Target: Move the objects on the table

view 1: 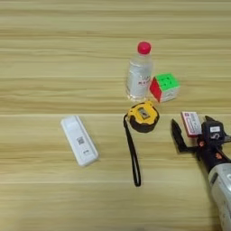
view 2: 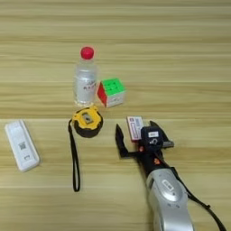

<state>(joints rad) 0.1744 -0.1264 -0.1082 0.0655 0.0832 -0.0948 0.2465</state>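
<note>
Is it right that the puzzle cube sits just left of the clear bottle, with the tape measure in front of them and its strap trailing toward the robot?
Not quite. The puzzle cube sits just right of the clear bottle, not left; the right eye view shows it plainly. The rest holds: the tape measure lies in front of them, and its strap trails toward the robot.

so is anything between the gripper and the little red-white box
Nothing visible. The right gripper is open, and the small red-white flat box lies on the table between its two black fingers. The tape measure sits off to its left.
</note>
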